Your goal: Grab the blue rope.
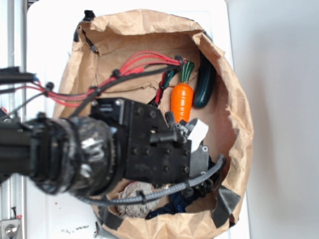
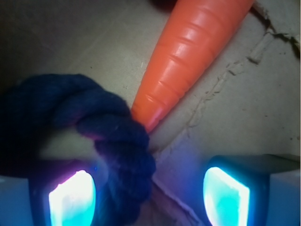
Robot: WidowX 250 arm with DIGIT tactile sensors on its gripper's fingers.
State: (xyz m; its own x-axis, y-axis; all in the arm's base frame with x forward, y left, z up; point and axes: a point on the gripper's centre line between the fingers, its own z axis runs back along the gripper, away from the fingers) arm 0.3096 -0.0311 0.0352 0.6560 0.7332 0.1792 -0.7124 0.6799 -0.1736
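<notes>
The blue rope (image 2: 117, 141) is a thick navy twisted loop lying on brown paper; in the wrist view one strand runs down between my fingers, close to the left glowing pad (image 2: 73, 200). The right pad (image 2: 225, 195) stands well apart from it. My gripper (image 2: 148, 197) is open around that strand and low over the paper. In the exterior view the arm hides most of the rope (image 1: 174, 204); only dark bits show under the gripper (image 1: 199, 157) near the front of the bag.
An orange toy carrot (image 2: 188, 61) points its tip at the rope's knot, touching or nearly so. The carrot (image 1: 181, 98) and a dark green cucumber toy (image 1: 205, 84) lie further back. A whitish fabric ball (image 1: 137, 191) sits left of the rope. Crumpled paper bag walls (image 1: 239, 114) ring everything.
</notes>
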